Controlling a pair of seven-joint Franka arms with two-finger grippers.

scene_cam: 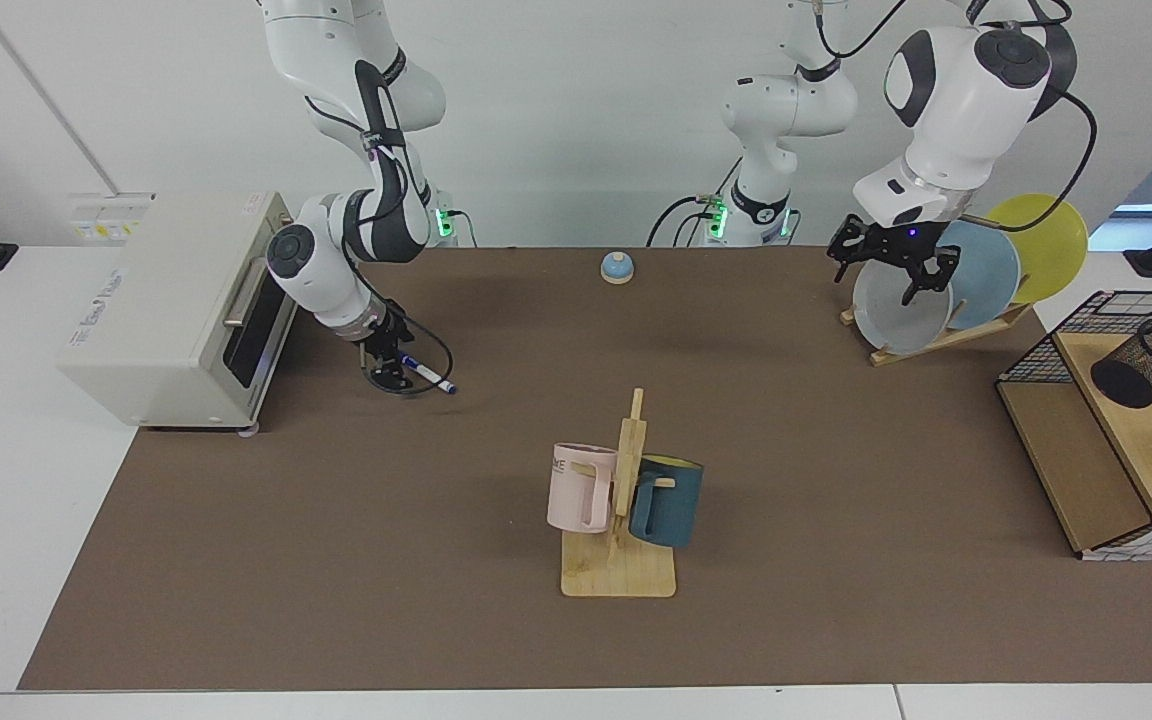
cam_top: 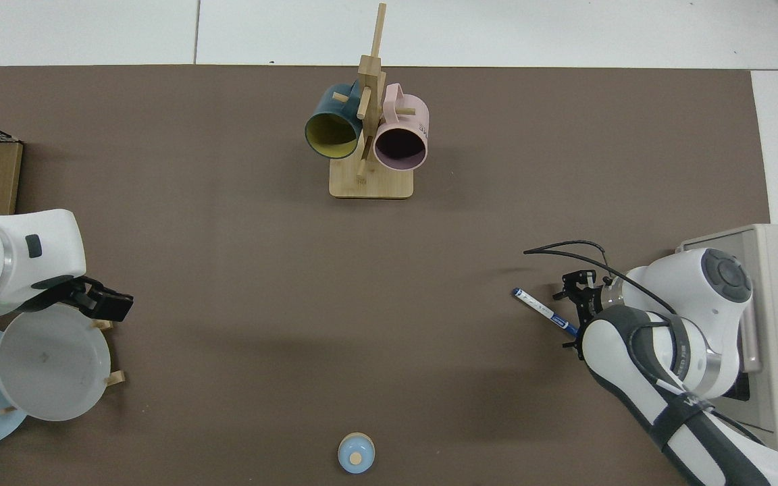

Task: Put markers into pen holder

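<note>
A wooden stand point(scene_cam: 618, 575) is sitting nearest the camera in the facing view, carrying 2 mugs: a pink mug point(scene_cam: 581, 487) and a teal mug point(scene_cam: 667, 500).

Off to the side, a wire shelf point(scene_cam: 1096, 440) is standing at the counter's point(scene_cam: 336, 560) edge, and the pen holder point(scene_cam: 1151, 362) is standing upright on the shelf's upper wooden board, its mouth pointing up (nothing can be seen inside it).

Farther back, the marker point(scene_cam: 428, 375) is lying flat on the counter, well apart from the pen holder and near a toaster oven point(scene_cam: 176, 305). The right tool point(scene_cam: 386, 362) is hanging low just beside the marker's capped end, at or just above the counter. In the top view the marker point(cam_top: 544, 313) is showing bare for most of its length, and its near end is running under the right tool point(cam_top: 581, 312); whether the fingers are pinching it cannot be told.

Farther still, the left tool point(scene_cam: 888, 262) is hovering in front of a plate rack point(scene_cam: 936, 335), its fingers spread apart and holding nothing, next to a grey plate point(scene_cam: 898, 310).

A blue bell point(scene_cam: 617, 267) is sitting at the far edge.
</note>
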